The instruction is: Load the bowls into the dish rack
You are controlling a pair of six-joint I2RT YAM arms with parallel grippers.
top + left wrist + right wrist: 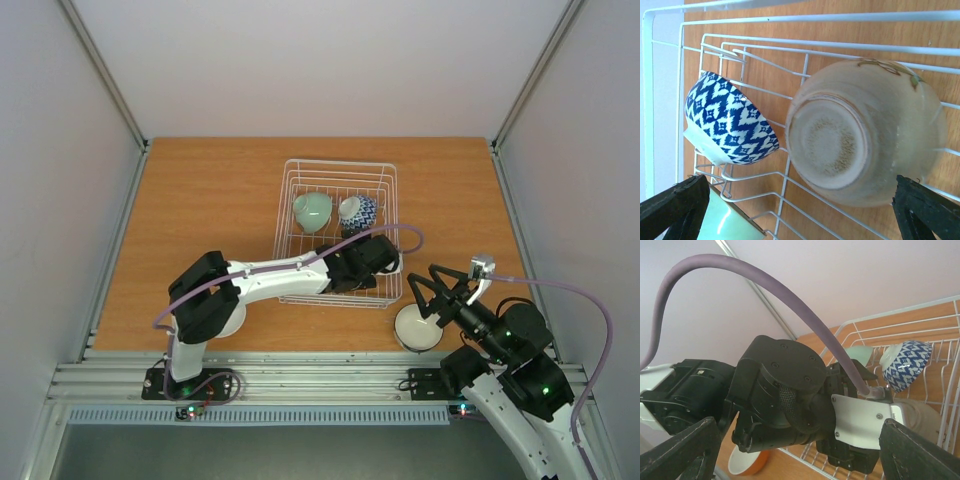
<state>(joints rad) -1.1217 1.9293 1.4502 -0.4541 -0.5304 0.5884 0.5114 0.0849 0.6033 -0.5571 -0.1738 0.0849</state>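
Note:
The white wire dish rack stands mid-table. A pale green bowl and a blue-and-white patterned bowl lean in its far half. My left gripper reaches into the rack's near half and is open. In the left wrist view a beige bowl lies on the wires with its base towards the camera, just ahead of the spread left gripper, next to the patterned bowl. My right gripper is open and empty over a white bowl on the table right of the rack.
An orange bowl with a white inside sits on the table by the left arm's base, partly hidden under that arm in the top view. The right wrist view is mostly filled by the left arm's wrist.

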